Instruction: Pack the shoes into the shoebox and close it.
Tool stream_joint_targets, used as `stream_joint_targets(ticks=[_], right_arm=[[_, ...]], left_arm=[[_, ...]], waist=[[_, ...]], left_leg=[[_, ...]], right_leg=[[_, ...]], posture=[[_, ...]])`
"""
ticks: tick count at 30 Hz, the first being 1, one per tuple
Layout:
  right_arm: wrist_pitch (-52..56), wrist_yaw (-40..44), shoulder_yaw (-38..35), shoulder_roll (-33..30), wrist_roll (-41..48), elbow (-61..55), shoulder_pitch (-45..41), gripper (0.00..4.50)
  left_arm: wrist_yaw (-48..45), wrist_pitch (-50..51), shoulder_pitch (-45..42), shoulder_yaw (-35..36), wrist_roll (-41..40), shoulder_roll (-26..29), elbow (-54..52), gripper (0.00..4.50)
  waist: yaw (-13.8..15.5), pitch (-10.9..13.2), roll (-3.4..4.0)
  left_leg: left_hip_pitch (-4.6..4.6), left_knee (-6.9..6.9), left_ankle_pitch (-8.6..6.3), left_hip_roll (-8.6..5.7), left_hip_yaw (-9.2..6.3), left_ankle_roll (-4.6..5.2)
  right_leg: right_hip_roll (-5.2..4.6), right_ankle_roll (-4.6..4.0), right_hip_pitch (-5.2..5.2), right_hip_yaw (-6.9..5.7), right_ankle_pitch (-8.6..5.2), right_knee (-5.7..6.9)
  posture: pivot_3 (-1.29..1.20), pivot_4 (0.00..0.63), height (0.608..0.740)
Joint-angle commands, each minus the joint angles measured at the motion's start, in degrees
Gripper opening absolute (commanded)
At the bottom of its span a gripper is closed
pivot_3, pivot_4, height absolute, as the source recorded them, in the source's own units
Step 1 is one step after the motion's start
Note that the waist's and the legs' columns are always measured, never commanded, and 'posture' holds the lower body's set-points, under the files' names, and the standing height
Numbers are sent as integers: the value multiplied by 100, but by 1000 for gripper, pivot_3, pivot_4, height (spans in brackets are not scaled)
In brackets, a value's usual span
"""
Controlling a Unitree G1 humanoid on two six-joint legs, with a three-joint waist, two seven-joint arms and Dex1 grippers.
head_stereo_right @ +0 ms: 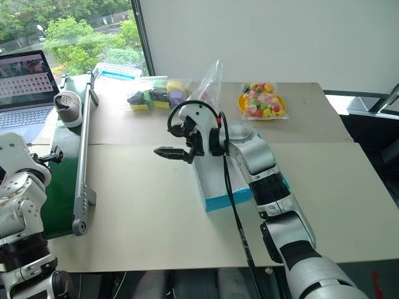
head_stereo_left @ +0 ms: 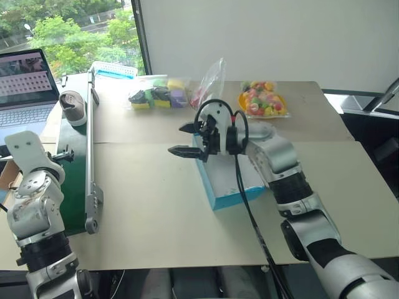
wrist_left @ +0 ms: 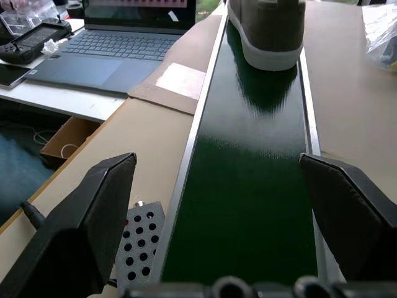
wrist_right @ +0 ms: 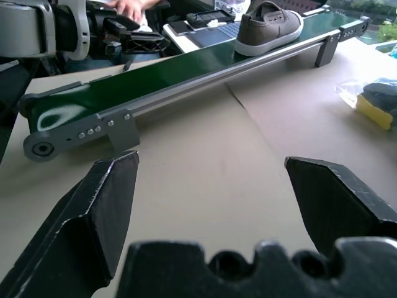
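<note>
The right hand [head_stereo_left: 185,139] hangs with its two black fingers spread wide and nothing between them, pointing toward the robot's left, well above the table at the left side of the shoebox [head_stereo_left: 232,187]. The shoebox, bright blue outside and white inside, lies open on the tan surface [head_stereo_left: 156,205]; its long axis runs from the near edge away toward the far side, slightly angled. No lettering on it can be read here, since the arm covers much of it.

The left hand [wrist_left: 229,217] is also spread wide and empty, hovering over the near end of the long green conveyor belt [wrist_left: 254,180], pointing along it. At the belt's far end sits one shoe [wrist_right: 268,28], grey-taupe with a pale sole, upright on its sole, its long axis lying roughly along the belt. Its opening faces up.

Beside the belt, on the robot's left, an open laptop [head_stereo_left: 25,93] shows a grid of small pictures; no text is legible. Farther back on the surface lie a clear bag of coloured blocks [head_stereo_left: 159,94] and a yellow dish of sweets [head_stereo_left: 263,101].
</note>
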Motion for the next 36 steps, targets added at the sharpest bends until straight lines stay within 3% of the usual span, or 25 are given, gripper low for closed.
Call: stream_joint_targets(ticks=[1, 5, 13, 21, 28, 33, 36], right_arm=[[71, -23, -113, -98, 86, -269, -22, 4429], [210, -126, -110, -121, 91, -333, 25, 4429], [142, -1370, -276, 40, -398, -52, 5, 4429], [186, -1381, -290, -41, -326, -208, 93, 4429], [200, -1414, -349, -88, -335, -246, 74, 4500], [279, -1393, -436, -81, -229, -258, 42, 4500], [840, -1644, -1095, 257, 461, -252, -112, 4500]], left_arm=[[-201, -683, 87, 75, -76, 22, 274, 4500], [-410, -1159, -26, -58, -84, 80, 827, 4500], [-688, -1584, -296, -311, -162, 104, 1570, 4500], [-633, -1778, -393, -509, -139, 94, 2007, 4500], [-512, -1761, -427, -383, -392, -10, 2062, 2627], [-405, -1711, -658, -344, -612, -16, 1749, 2452], [-526, -1728, -903, -570, -733, -43, 1297, 2452]], waist=[[-1, 0, 0], [13, 0, 0], [46, 0, 0], [45, 0, 0], [45, 0, 0], [56, 0, 0], [57, 0, -1]], left_leg=[[1, 0, 0, 1, 1, 0], [1, -1, 0, 1, 0, 0], [0, 0, 0, 0, 0, 0], [-4, 0, 0, 0, 0, 0], [2, 0, 1, 1, -1, 1], [8, 2, 4, 1, -2, -2], [-3, 3, 4, 1, -6, -2]], right_leg=[[1, -1, 0, 0, 0, 0], [2, -1, -1, 0, 0, 0], [1, 0, 0, -1, 0, -1], [2, 0, -1, -2, 0, -1], [2, 0, 1, -3, 0, 3], [2, -1, 8, -4, 0, 7], [3, -1, 3, -8, 0, 2]], posture=[[0, 150, 740], [0, 150, 740], [0, 150, 740], [0, 150, 740], [0, 150, 740], [0, 150, 740], [0, 150, 740]])
